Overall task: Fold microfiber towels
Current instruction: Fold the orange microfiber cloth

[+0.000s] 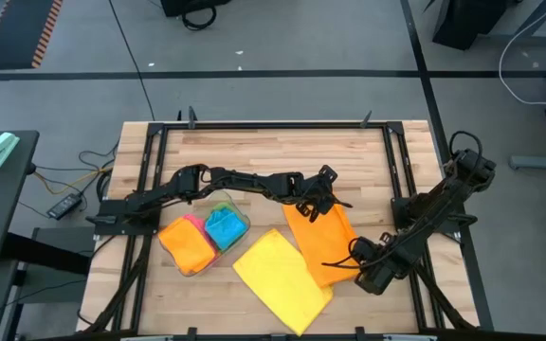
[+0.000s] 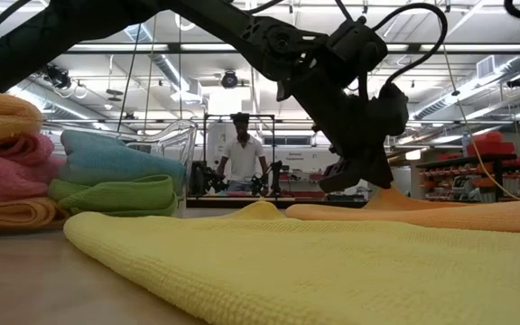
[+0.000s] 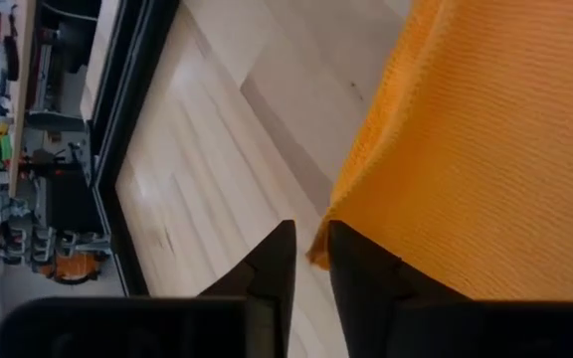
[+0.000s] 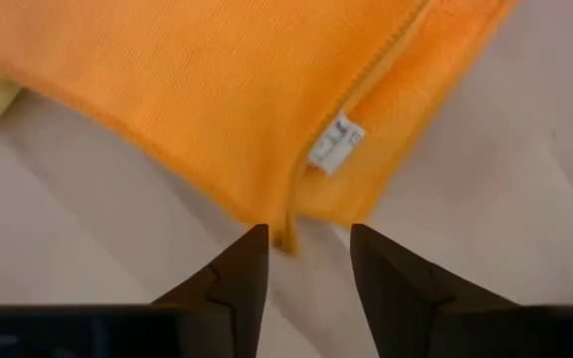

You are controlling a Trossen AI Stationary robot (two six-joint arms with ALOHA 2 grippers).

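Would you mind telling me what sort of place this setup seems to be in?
Probably a robotics lab or workshop. The wooden table stands on a bare grey floor with taped lines, the low view shows open ceiling ducts with strip lights, and a person stands behind at another bench of equipment.

Setting: robotics lab or workshop hall, not domestic. Butcher-block wooden table point(image 1: 273, 156) boxed in a black metal frame point(image 1: 154, 152), standing on grey concrete floor point(image 1: 282, 43) marked with dark tape lines. Hazard-striped mat point(image 1: 22, 33) at 11 o'clock from the table; loose cables point(image 1: 69, 175) and a small black device at 9 o'clock. Low view: open ceiling with strip lights point(image 2: 477, 47) and exposed ductwork point(image 2: 165, 68), a person point(image 2: 240, 153) standing at a far bench, red equipment racks point(image 2: 490, 158) at 3 o'clock.
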